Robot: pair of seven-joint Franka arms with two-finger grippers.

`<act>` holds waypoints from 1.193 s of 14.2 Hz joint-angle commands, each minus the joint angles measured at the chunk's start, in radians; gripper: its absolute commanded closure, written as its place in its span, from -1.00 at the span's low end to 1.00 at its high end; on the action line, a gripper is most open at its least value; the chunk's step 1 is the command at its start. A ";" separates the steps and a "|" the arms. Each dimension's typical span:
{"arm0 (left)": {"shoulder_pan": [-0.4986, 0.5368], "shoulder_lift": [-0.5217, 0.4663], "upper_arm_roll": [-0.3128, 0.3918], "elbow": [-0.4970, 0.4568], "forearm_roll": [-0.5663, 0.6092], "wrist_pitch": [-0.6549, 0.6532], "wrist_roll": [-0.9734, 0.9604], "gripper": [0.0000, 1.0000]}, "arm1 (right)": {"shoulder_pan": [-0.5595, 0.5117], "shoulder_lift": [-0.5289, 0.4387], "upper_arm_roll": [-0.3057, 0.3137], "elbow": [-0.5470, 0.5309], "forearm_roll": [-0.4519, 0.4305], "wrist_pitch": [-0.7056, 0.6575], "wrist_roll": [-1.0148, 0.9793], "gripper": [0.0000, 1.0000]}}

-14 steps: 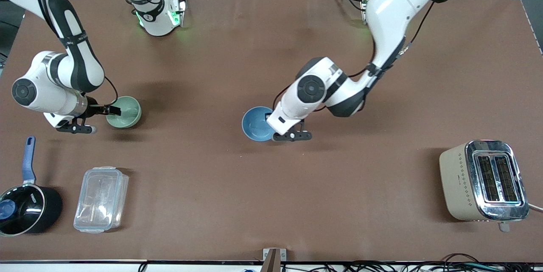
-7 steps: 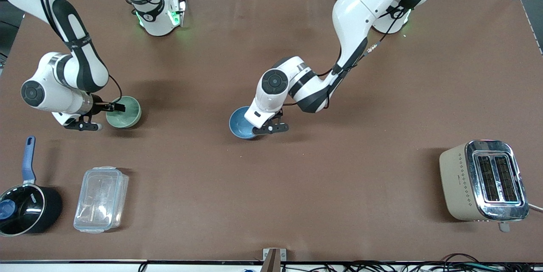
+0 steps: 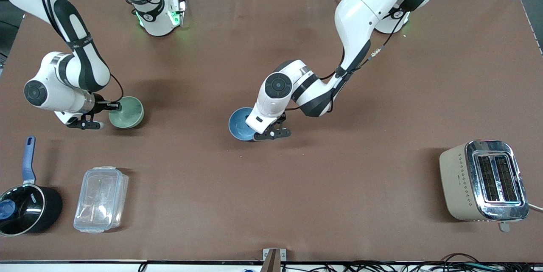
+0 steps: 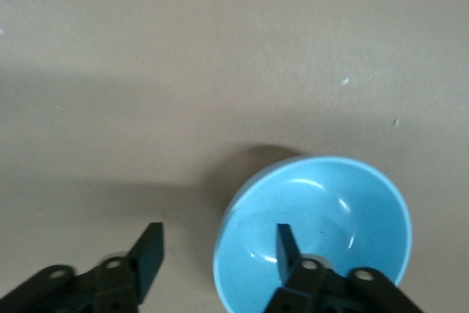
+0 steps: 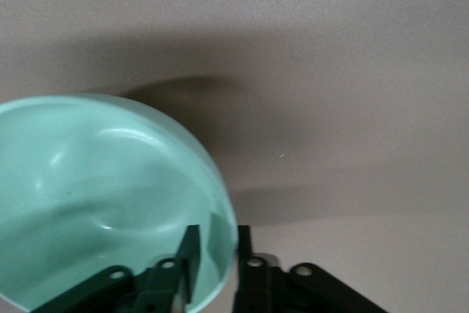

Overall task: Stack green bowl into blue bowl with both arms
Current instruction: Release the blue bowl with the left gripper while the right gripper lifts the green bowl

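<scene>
The right gripper (image 5: pixel 214 251) is closing on the green bowl (image 3: pixel 126 112); the left gripper (image 4: pixel 218 249), released, straddles the blue bowl (image 3: pixel 240 123) at its 3 o'clock rim; carrying across is needed next.

The front view looks down from high across the table (image 3: pixel 271 187), facing both arm bases and taking in the whole tabletop. The left wrist view looks close down past its own fingers (image 4: pixel 150 248) onto the blue bowl (image 4: pixel 344 203); the right wrist view does likewise onto the green bowl (image 5: pixel 88 181). Both bowls also show in the front view.
</scene>
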 commanded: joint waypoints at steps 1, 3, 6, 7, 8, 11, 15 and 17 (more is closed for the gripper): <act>0.046 -0.113 0.029 -0.013 0.015 -0.110 0.030 -1.00 | -0.011 -0.010 0.007 -0.015 0.016 0.015 -0.022 0.65; 0.104 -0.206 0.045 -0.016 0.043 -0.187 0.095 -1.00 | -0.011 -0.010 0.007 -0.012 0.016 0.012 -0.022 0.65; 0.234 -0.295 0.044 -0.021 0.117 -0.247 0.219 -1.00 | -0.011 -0.010 0.007 -0.007 0.016 0.009 -0.022 0.65; 0.276 -0.315 0.044 -0.021 0.117 -0.255 0.292 -1.00 | -0.011 -0.010 0.007 -0.007 0.016 0.007 -0.020 0.65; 0.319 -0.342 0.044 -0.021 0.117 -0.267 0.384 -1.00 | -0.011 -0.010 0.008 -0.007 0.016 0.007 -0.020 0.66; 0.447 -0.404 0.038 -0.022 0.116 -0.318 0.627 -1.00 | -0.011 -0.011 0.008 -0.001 0.016 0.015 -0.020 1.00; 0.527 -0.536 0.032 -0.035 0.099 -0.498 0.681 -1.00 | -0.005 -0.017 0.010 0.017 0.016 -0.025 -0.005 1.00; 0.564 -0.607 0.030 -0.036 0.044 -0.548 0.719 -1.00 | 0.003 -0.026 0.017 0.086 0.017 -0.144 0.001 1.00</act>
